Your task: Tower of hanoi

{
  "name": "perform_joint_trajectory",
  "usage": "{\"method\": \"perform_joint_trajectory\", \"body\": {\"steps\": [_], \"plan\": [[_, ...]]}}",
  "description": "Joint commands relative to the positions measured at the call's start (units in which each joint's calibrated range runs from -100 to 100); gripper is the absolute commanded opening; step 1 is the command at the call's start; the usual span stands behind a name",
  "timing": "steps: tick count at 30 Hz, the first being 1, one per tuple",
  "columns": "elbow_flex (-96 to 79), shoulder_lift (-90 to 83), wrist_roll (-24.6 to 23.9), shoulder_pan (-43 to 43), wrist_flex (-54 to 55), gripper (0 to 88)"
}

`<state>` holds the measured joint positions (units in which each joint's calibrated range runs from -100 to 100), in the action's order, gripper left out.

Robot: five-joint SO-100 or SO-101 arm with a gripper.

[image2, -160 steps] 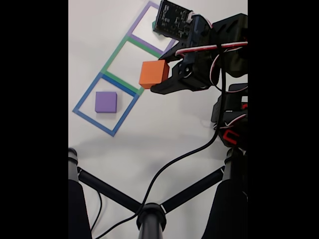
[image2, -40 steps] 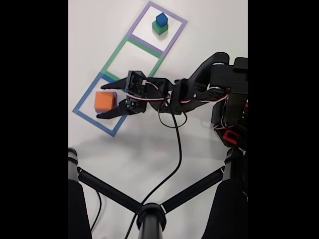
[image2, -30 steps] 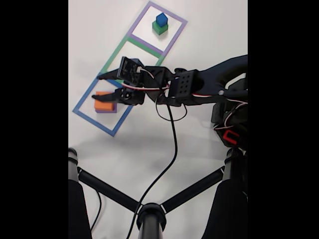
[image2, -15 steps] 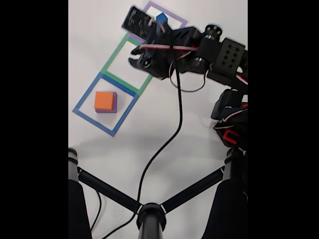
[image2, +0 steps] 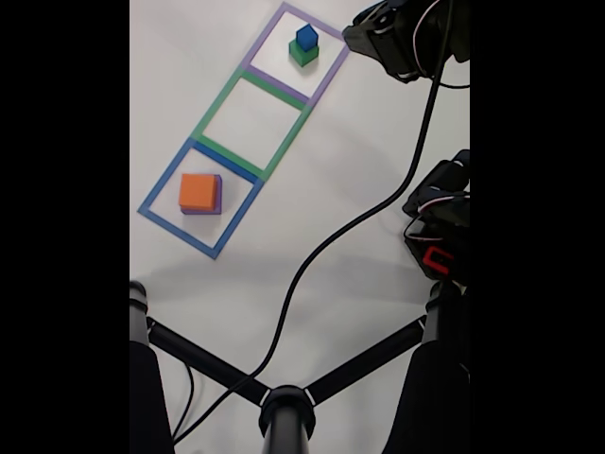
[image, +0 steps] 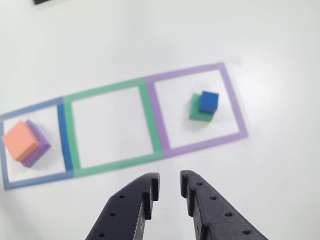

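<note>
Three taped squares lie in a row on the white table. In the blue square (image: 62,135) an orange cube (image: 20,140) sits on top of a purple cube (image: 39,149); the fixed view shows the same orange cube (image2: 198,190). The green square (image: 107,127) holds nothing. In the purple square (image: 200,107) a small blue cube (image: 208,101) rests on a green cube (image: 196,113), and the blue cube (image2: 305,36) also appears in the fixed view. My gripper (image: 169,181) hovers near the purple square's front edge, narrowly open, with nothing between its fingers. The arm (image2: 406,38) reaches in at the top right.
A black cable (image2: 378,203) runs across the table from the arm down to a black tripod hub (image2: 286,407) with spread legs at the bottom. The arm's base (image2: 440,232) with a red part stands at the right edge.
The gripper let go of the orange cube on the purple cube in the blue square. It then rose and swung away past the green square toward the purple square.
</note>
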<state>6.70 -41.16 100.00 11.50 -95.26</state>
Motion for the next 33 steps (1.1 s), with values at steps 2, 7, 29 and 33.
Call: {"method": "perform_joint_trajectory", "body": {"steps": [2,7,29,33], "plan": [[-1.6,-1.2,0.0,2.7,0.4,0.0],[-16.5,-6.3,0.0,7.1,9.5,4.1],[-82.7,-5.1,0.0,13.4,93.3,28.1],[-85.5,-0.7,0.0,13.6,101.9,29.7]]}}
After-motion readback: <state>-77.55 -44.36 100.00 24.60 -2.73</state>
